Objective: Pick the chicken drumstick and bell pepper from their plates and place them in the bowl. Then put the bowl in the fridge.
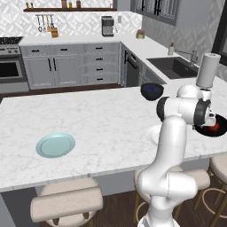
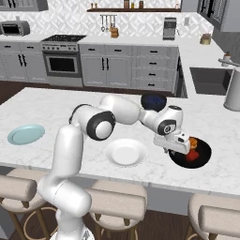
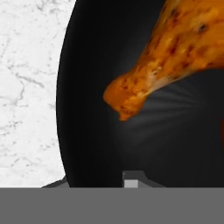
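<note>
The chicken drumstick (image 3: 175, 57) already lies inside the black bowl (image 2: 202, 161), its thin bone end pointing to the near wall. The dark-red bell pepper (image 2: 196, 155) rests just beside it in the same bowl. Both plates stand bare on the marble island, the teal plate (image 2: 26, 134) far to the left and the white plate (image 2: 125, 153) near the bowl, so I judge the loading part is done.

The gripper (image 2: 177, 149) is low at the bowl's left rim, with the arm folded across above the white plate. This position makes sense for taking the bowl by its wall (the food in the middle leaves no other free place), ready for the carry to the fridge. If the jaws are closed on the rim or apart, I cannot tell, because the hand hides them.

A second, dark-blue bowl (image 2: 153, 101) stands further back on the island, well apart.
</note>
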